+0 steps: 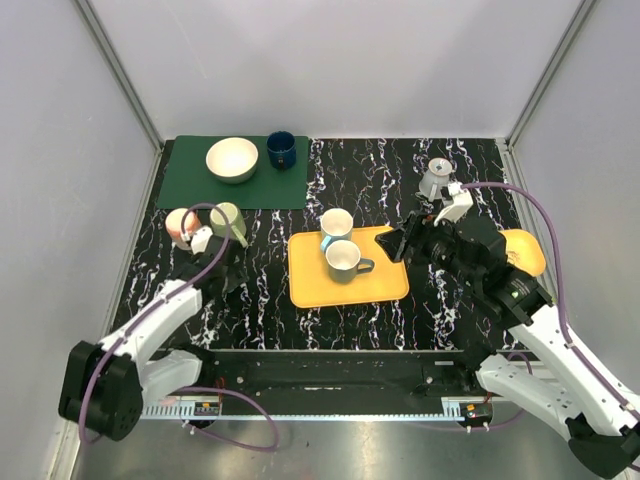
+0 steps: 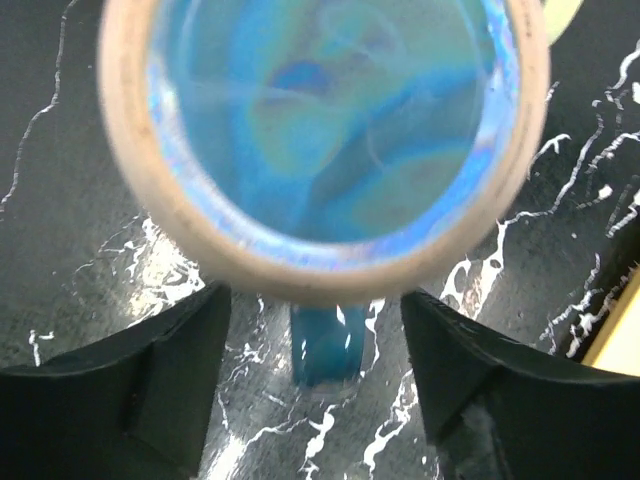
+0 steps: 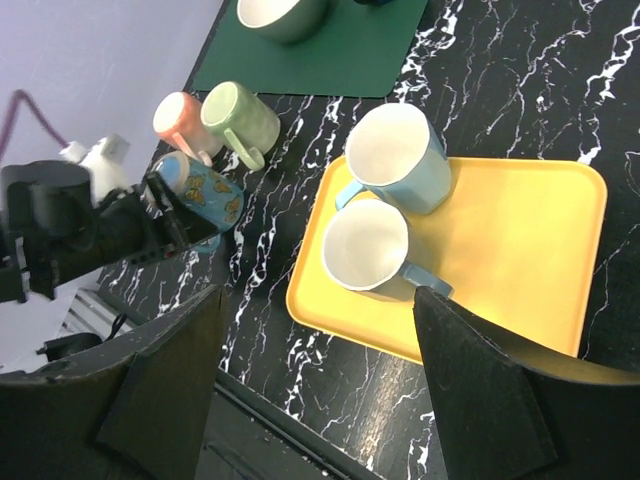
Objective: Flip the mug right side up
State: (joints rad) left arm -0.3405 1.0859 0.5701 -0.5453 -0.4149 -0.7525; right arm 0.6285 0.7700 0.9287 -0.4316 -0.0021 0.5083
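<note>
A blue patterned mug point(image 3: 203, 193) stands upside down on the black marble table, just in front of my left gripper point(image 3: 160, 205). In the left wrist view its cream-rimmed base point(image 2: 320, 140) faces the camera and fills the upper frame. Its blue handle point(image 2: 325, 345) points down between my spread left fingers point(image 2: 150, 390), which do not touch it. The left gripper point(image 1: 222, 260) is open; my wrist hides the mug from above. My right gripper point(image 1: 400, 245) is open and empty, hovering over the right end of the yellow tray point(image 1: 310, 285).
A pink mug point(image 1: 180, 226) and a green mug point(image 1: 228, 219) lie just beyond the left gripper. Two light blue mugs point(image 1: 337, 226) point(image 1: 344, 261) stand upright on the tray. A white bowl point(image 1: 232, 159) and a dark blue cup point(image 1: 281, 150) sit on a green mat point(image 1: 190, 180). A grey jug point(image 1: 435, 180) and a yellow plate point(image 1: 527, 250) are at right.
</note>
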